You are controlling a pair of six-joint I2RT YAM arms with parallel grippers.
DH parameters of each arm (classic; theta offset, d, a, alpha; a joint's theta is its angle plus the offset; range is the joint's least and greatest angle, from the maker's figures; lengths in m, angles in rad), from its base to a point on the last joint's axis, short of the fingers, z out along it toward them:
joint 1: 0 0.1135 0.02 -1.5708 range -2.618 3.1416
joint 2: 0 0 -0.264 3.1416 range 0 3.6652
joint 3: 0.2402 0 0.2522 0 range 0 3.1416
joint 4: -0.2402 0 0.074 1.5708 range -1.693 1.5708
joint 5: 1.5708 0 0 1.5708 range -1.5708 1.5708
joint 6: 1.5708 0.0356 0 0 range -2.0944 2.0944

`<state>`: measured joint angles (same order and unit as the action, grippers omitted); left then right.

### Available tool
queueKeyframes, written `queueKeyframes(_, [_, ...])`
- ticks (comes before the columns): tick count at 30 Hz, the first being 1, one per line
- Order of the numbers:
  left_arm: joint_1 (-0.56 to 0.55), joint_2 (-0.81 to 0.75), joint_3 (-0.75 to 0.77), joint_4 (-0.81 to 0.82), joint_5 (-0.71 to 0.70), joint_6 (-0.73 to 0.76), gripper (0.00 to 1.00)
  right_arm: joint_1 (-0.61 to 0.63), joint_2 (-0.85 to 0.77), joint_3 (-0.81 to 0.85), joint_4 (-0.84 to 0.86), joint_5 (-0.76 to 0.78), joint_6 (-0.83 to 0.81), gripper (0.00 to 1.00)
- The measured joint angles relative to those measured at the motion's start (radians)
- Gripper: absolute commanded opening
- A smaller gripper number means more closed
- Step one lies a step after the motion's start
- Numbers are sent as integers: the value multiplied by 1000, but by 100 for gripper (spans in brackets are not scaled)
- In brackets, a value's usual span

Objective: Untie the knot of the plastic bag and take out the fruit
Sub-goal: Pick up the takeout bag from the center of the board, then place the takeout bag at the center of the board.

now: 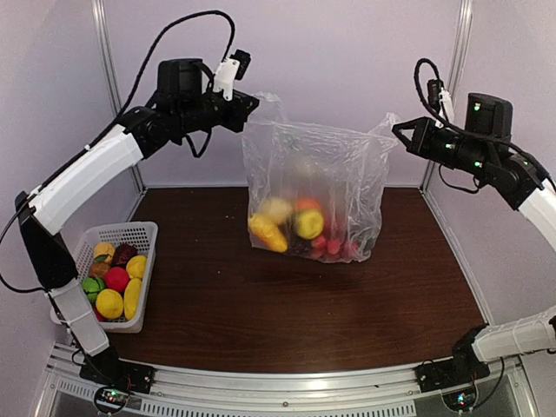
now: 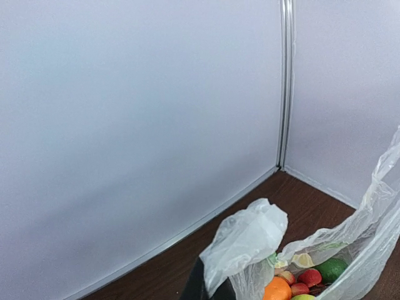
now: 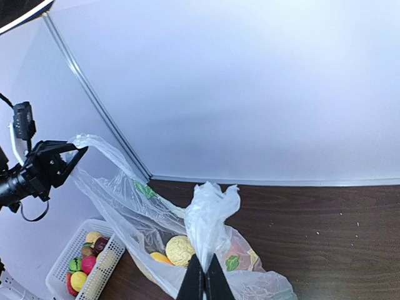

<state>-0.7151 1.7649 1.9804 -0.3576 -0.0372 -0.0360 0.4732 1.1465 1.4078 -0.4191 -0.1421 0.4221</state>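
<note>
The clear plastic bag [image 1: 313, 187] hangs stretched open between my two grippers, its bottom hanging above the table. My left gripper [image 1: 252, 102] is shut on the bag's left handle [image 2: 247, 240]. My right gripper [image 1: 398, 129] is shut on the right handle [image 3: 211, 215]. The handles are apart and no knot shows. The fruit [image 1: 300, 228] lies at the bottom of the bag: yellow, orange, red and dark pieces. The left wrist view shows an orange [image 2: 278, 289] and a lime [image 2: 331, 269] inside. The right wrist view shows a yellow fruit [image 3: 180, 250] inside.
A white slotted basket [image 1: 130, 233] with several fruits stands at the table's left edge and also shows in the right wrist view [image 3: 106, 256]. White walls close the back and the sides. The brown table [image 1: 295, 313] lies in front of the bag.
</note>
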Motion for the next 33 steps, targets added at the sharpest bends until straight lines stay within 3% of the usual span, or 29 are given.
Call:
queueKeyframes(3, [18,-102,-95,88,107,-24,0,10,-90,-48,42,-60,-29,0])
queueKeyframes(7, [6,-201,-284,178,230,-47,0,8,-204,-237,64,-159,-57,0])
queueKeyframes(12, [17,-302,-656,315,311,-106,0,11,-270,-493,44,-293,-56,0])
queueKeyframes(15, [18,-378,-858,373,341,-151,0,28,-299,-562,8,-360,-58,0])
queueKeyframes(18, [16,-454,-954,412,359,-191,0,47,-325,-568,-23,-404,-65,26])
queueKeyframes(24, [18,-586,-1007,487,368,-245,0,47,-330,-487,-117,-386,-102,77])
queueKeyframes(26, [18,-607,-1019,496,371,-258,0,47,-313,-423,-138,-370,-113,84])
queueKeyframes(33, [18,-650,-1097,501,375,-294,0,54,-153,-120,-192,-261,-220,93])
